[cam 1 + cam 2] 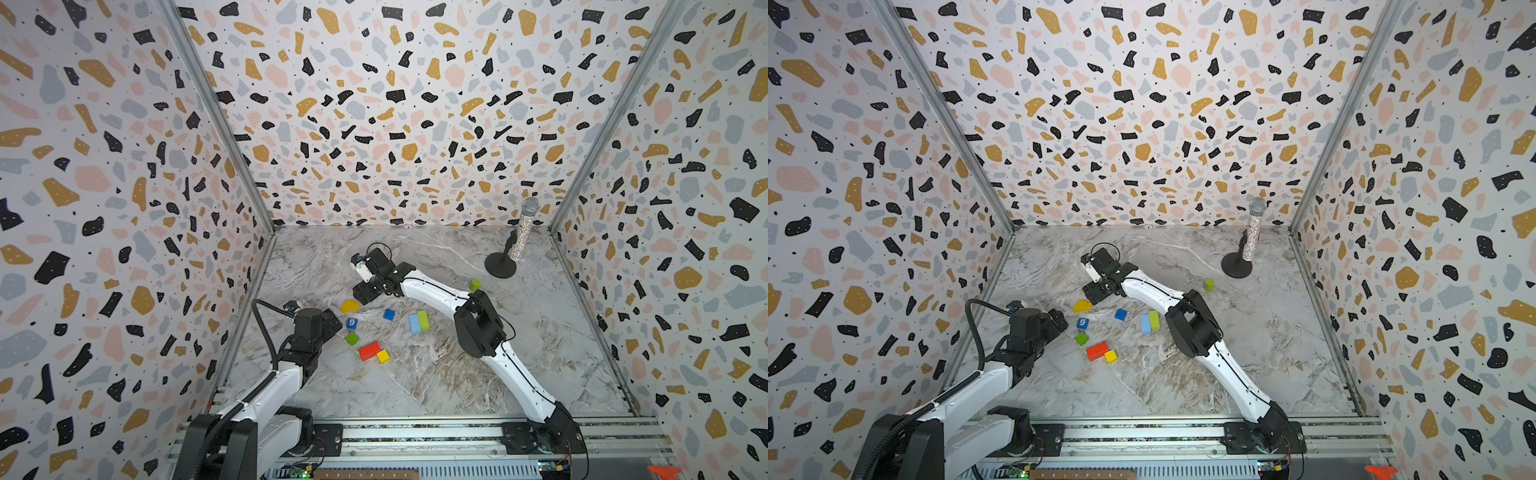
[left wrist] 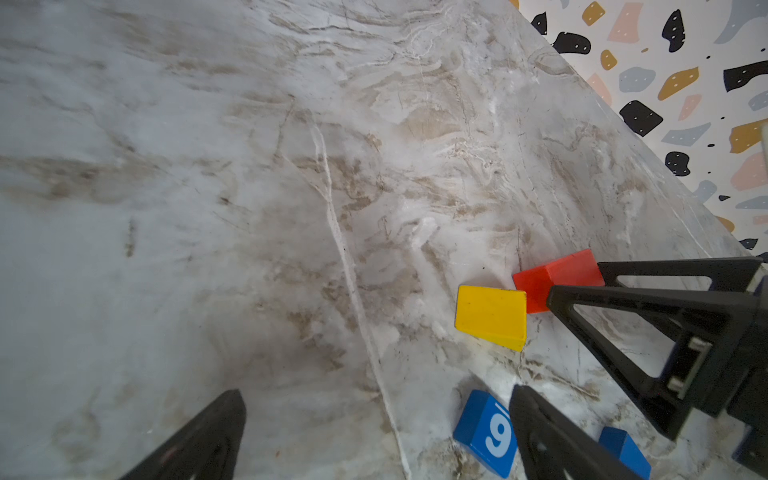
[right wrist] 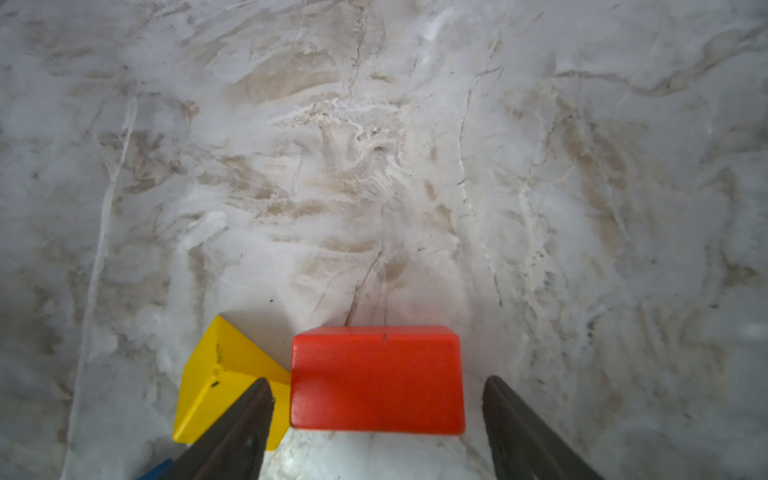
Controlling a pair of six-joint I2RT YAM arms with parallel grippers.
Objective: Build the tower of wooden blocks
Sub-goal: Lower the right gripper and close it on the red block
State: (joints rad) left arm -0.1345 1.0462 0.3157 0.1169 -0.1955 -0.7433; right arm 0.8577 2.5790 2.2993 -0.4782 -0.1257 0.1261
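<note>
The wood blocks lie loose on the marble table; no tower stands. In the right wrist view a red block [image 3: 376, 380] sits between the fingers of my open right gripper [image 3: 378, 380], with a gap at each side and a yellow block [image 3: 216, 382] next to one finger. In both top views that gripper [image 1: 365, 297] [image 1: 1094, 296] hides this red block beside the yellow block [image 1: 350, 306]. My left gripper [image 2: 376, 415] [image 1: 332, 322] is open and empty, close to the blue "9" cube [image 2: 486, 432] [image 1: 352, 323].
A blue cube [image 1: 389, 314], a green cube [image 1: 352, 338], a red brick [image 1: 369, 350] touching a yellow cube [image 1: 382, 356], a light blue [image 1: 414, 323] and a green brick [image 1: 423, 320] lie nearby. A green cylinder [image 1: 475, 284] stands near the glittery microphone [image 1: 524, 232].
</note>
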